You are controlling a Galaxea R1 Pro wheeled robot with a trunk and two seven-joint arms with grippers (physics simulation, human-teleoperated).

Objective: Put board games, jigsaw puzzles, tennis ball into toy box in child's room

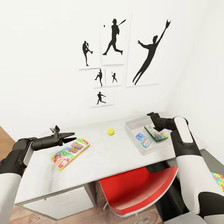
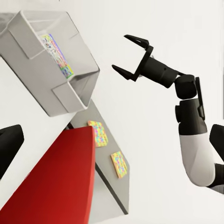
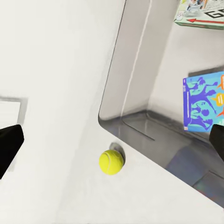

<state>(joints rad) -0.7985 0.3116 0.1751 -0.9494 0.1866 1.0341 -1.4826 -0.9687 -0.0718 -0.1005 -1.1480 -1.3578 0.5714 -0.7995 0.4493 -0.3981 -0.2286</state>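
Grey toy box [image 2: 70, 93] beside red chair [image 2: 56, 186]; right gripper [image 2: 131, 56] (fingers spread) apart.

Yellow-green tennis ball [image 1: 110, 131], grey toy box [image 1: 133, 124], green-red-white SKIP-BO game [image 1: 70, 153], red chair [image 1: 140, 193]

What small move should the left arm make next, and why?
Probably lower the open left end effector onto the SKIP-BO game and grip it: it lies on the table just below the fingers, outside the toy box, which already holds two games.
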